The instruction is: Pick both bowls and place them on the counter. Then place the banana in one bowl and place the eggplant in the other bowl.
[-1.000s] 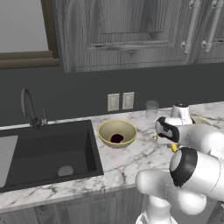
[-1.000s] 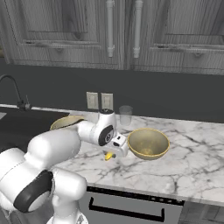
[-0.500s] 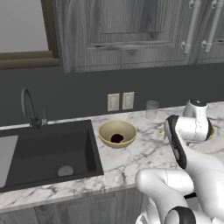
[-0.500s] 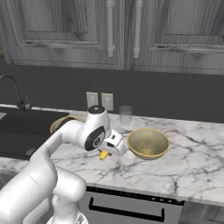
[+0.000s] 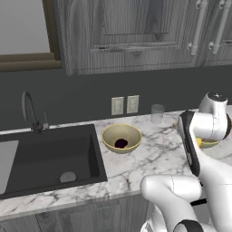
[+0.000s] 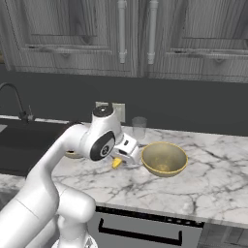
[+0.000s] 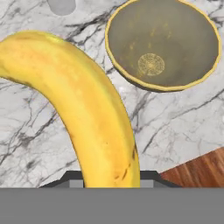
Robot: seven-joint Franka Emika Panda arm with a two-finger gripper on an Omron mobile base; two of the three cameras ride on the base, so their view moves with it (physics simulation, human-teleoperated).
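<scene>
Curved smooth banana [image 7: 94, 118] clamped in fingers [image 7: 148, 177], round shallow bowl [image 7: 162, 43], veined marble counter [image 7: 175, 127]

You get even, soft rendered light with no glare, faint shadows along the counter [image 6: 213, 174] at its back edge, a sharp hand view, and slightly grainy base views.
</scene>
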